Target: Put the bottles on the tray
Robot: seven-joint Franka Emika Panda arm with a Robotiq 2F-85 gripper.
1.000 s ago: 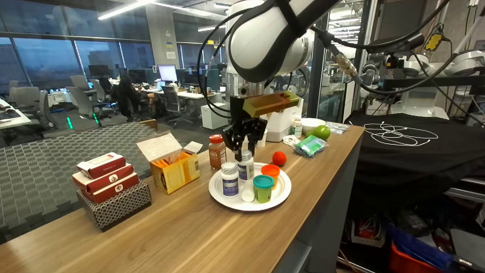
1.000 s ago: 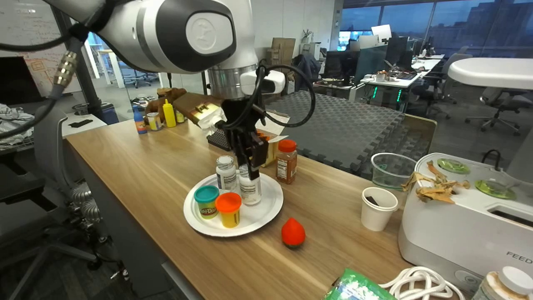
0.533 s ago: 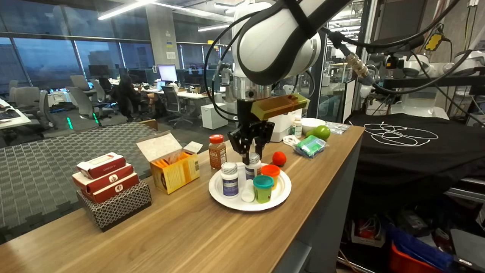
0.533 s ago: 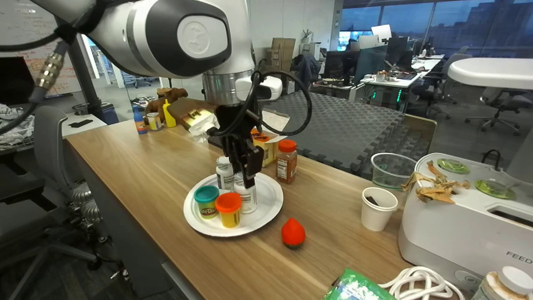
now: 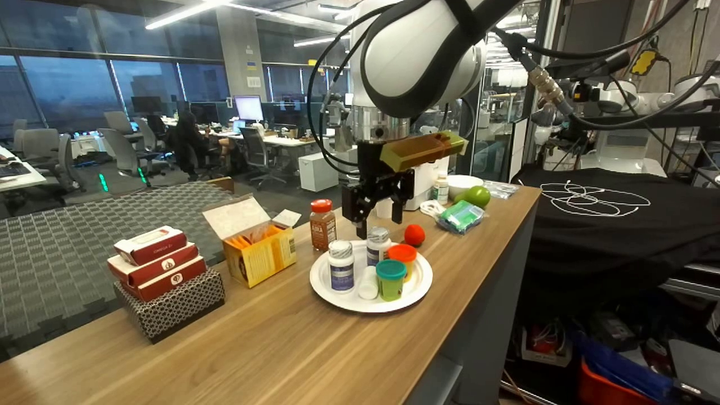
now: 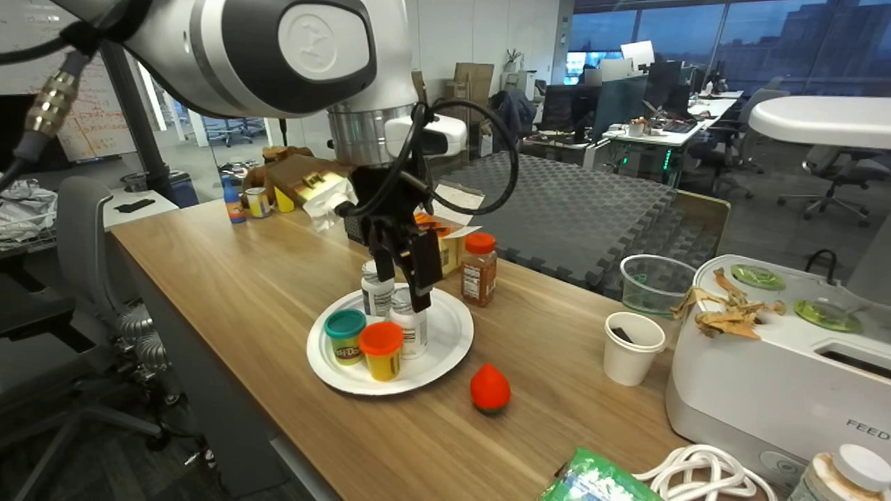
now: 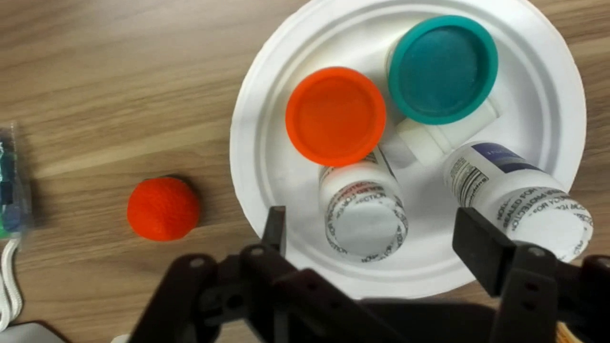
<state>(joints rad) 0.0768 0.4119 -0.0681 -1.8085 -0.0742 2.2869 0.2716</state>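
- In an exterior view, the tray, a flat round white plate, is supported by the wood-topped desk.
- On the tray, a left white bottle and a far white bottle are stood upright.
- A small white bottle is laid on its side between the left white bottle and the green jar, which is capped in teal.
- An orange-lidded jar is placed at the right, just beside the far white bottle.
- The fingers are spread wide apart; in the wrist view, the far white bottle's cap is seen between them, with a gap on either side.
- A reddish-brown bottle is found upright on the desk, just beyond the tray.
- An open yellow box is shown at the left, a red rounded object at the far right.
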